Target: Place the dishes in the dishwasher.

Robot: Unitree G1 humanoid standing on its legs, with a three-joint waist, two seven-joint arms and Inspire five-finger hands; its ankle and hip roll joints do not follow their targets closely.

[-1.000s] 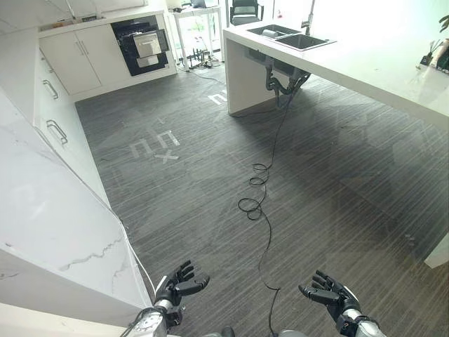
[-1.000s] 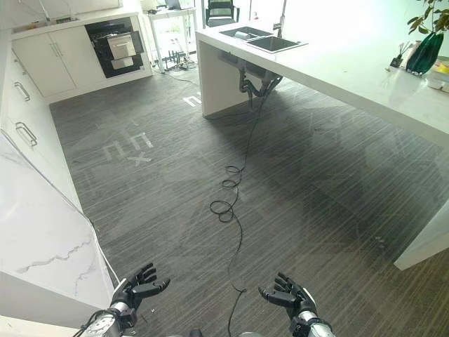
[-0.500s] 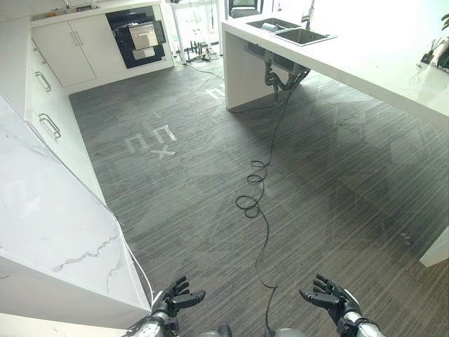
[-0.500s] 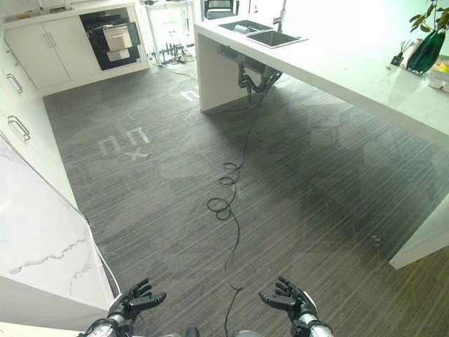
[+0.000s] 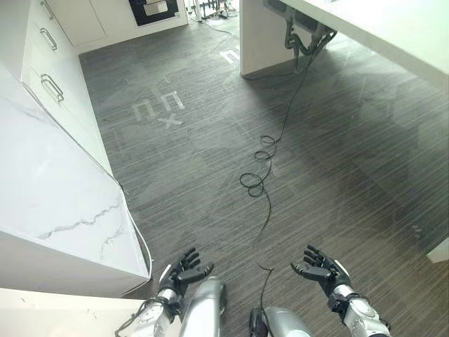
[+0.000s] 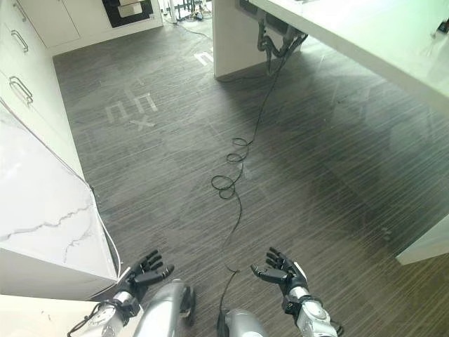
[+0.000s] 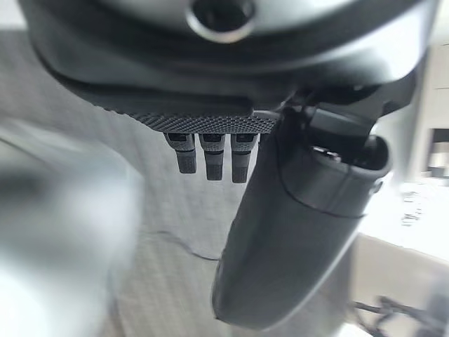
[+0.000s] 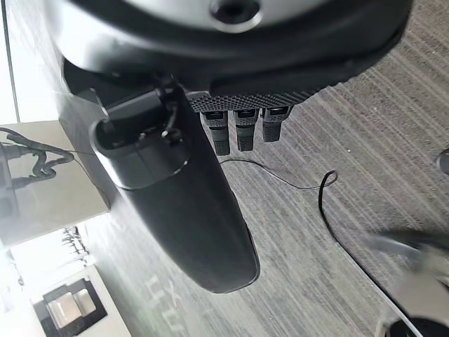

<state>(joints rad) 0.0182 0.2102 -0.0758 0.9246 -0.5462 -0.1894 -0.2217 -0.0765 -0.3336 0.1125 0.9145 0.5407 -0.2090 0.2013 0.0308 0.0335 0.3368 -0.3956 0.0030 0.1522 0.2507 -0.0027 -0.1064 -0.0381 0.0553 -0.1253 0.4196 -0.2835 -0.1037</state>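
- I see the robot's left hand [image 5: 184, 271] low at the left of the head views, over the dark grey striped plank floor [image 5: 337, 161]. Its fingers are spread and relaxed, grasping nothing.
- I see the right hand [image 5: 319, 269] low at the right, also above the floor. Its fingers are released and fanned out, palm turned toward the left hand, holding nothing.
- In the left wrist view, the left hand [image 7: 295, 232] shows its thumb extended and its fingers straight, with floor beyond them.
- In the right wrist view, the right hand [image 8: 182, 203] shows the same released posture, with floor beyond it.
- The white marble-veined countertop [image 5: 49, 203] lies just beside the left hand, running along the left side of the scene.
- White cabinet drawers with metal bar handles [image 5: 52, 88] stand farther along that side.
- The black built-in dishwasher with a pale front panel [image 6: 128, 7] is at the far end of the room, well apart from both hands.
- The white kitchen island [image 6: 365, 42] runs along the right, with grey drain pipes [image 6: 277, 43] beneath it.
- White tape marks [image 5: 160, 109] lie on the floor between the cabinets and the island.
- I can make out no dishes.
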